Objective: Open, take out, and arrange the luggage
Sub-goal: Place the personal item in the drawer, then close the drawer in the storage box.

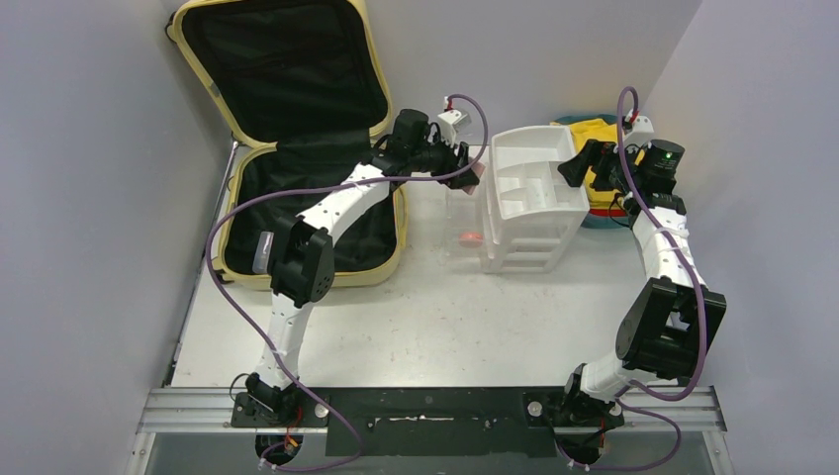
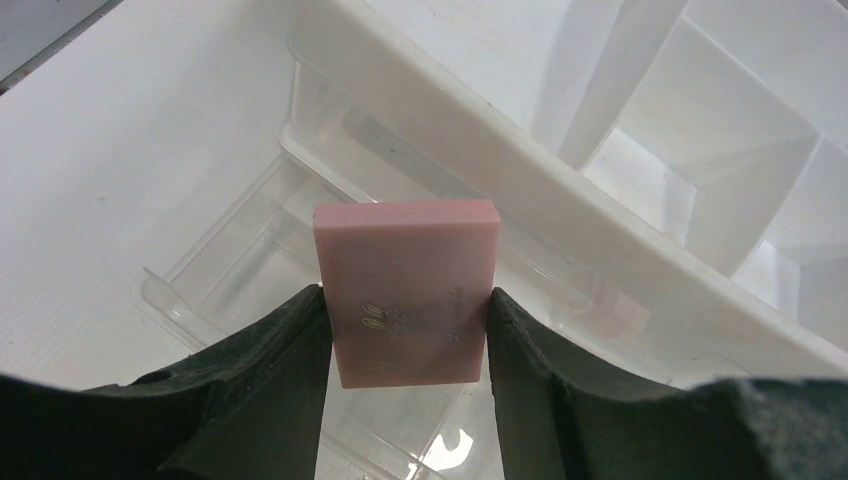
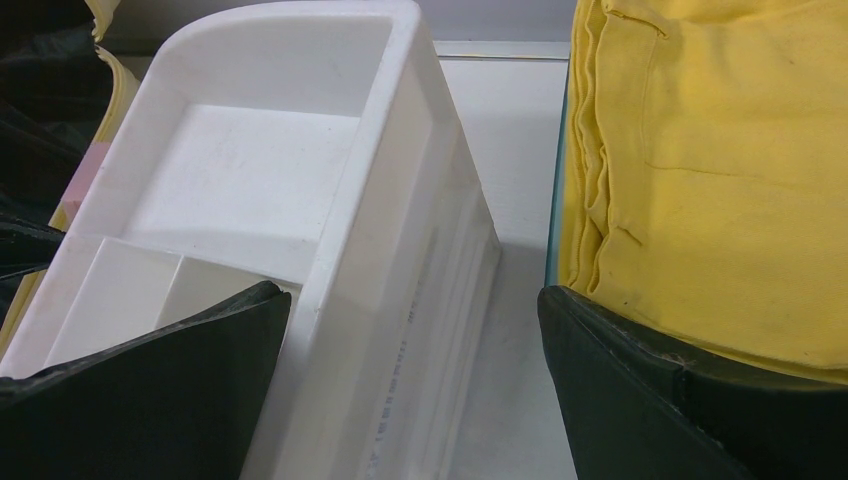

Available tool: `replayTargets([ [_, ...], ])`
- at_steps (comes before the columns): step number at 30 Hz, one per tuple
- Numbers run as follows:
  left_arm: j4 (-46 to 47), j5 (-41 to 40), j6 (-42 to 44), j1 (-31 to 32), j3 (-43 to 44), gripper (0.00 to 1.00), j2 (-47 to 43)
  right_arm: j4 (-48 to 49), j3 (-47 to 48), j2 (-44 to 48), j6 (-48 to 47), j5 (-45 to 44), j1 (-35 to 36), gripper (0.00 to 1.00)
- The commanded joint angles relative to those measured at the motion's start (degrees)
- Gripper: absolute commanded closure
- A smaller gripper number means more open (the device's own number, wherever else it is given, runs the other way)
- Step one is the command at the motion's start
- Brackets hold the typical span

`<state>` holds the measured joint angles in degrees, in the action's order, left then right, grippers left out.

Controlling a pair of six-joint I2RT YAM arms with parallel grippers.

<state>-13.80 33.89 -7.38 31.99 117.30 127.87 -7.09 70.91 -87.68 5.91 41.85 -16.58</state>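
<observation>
**Left pincer clamped on a pink block, right one spread wide**

Left pincer first: I have it clenched on a pink block, my two black fingers pressing its long sides, one on each. The block stands on end in my grip, with a faint printed mark on its face. It hangs over a clear tray that sits against the left side of the white organizer. A small reddish thing shows in the near part of that clear tray; I cannot tell what it is.

At the organizer's right side I hold my right pincer released, spread wide and gripping nothing. Between its fingers I see the organizer's right wall and a strip of table. Just right of the organizer lies a folded yellow cloth on a teal tray.

The luggage is well to the left of the organizer, beyond my left arm. It lies open, its base flat on the table and its lid raised toward the back wall, black lining showing in both halves.
</observation>
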Motion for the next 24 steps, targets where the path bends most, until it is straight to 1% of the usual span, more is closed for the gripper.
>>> replayTargets([
  [1, 2.9, -1.18, -1.01, 0.18, 0.0, 0.59, 0.23, -1.38, -1.69, 1.09, -2.72, -1.76, -1.44, 0.0],
  [2, 2.94, -1.35, -1.18, 0.18, -0.01, 0.54, 0.19, -1.38, -1.67, 1.1, -2.74, -1.77, -1.44, 0.0],
  [5, 2.82, -1.46, -1.41, 0.18, 0.14, 0.28, -0.05, -1.41, -1.67, 1.17, -2.68, -1.77, -1.44, 0.0],
  [6, 2.62, -1.46, -1.41, 0.14, 0.23, 0.23, -0.14, -1.41, -1.69, 1.27, -2.74, -1.77, -1.44, 0.0],
  [7, 2.58, -1.46, -1.53, 0.17, 0.37, 0.09, -0.23, -1.43, -1.67, 1.28, -2.67, -1.77, -1.44, 0.0],
  [8, 2.48, -1.39, -1.58, 0.18, 0.5, 0.03, -0.31, -1.39, -1.68, 1.33, -2.73, -1.77, -1.52, 0.0],
  [14, 1.86, -0.89, -2.54, -0.27, 2.18, 0.03, -1.13, -1.43, -1.79, 1.48, -2.66, -1.45, -1.7, 0.0],
  [16, 1.62, -0.8, -3.02, -1.31, 3.0, 0.03, -1.66, -1.27, -1.8, 1.61, -2.66, -0.5, -1.83, 0.0],
  [20, 0.86, -2.47, -2.55, -3.84, 2.56, 0.03, -3.29, 1.21, -2.69, 2.31, -0.85, 5.16, -2.11, 0.0],
  [24, 1.48, -4.75, -0.86, -6.32, -2.41, 0.05, -5.69, 4.24, -3.31, 2.83, 3.6, 12.32, -2.23, 0.0],
])
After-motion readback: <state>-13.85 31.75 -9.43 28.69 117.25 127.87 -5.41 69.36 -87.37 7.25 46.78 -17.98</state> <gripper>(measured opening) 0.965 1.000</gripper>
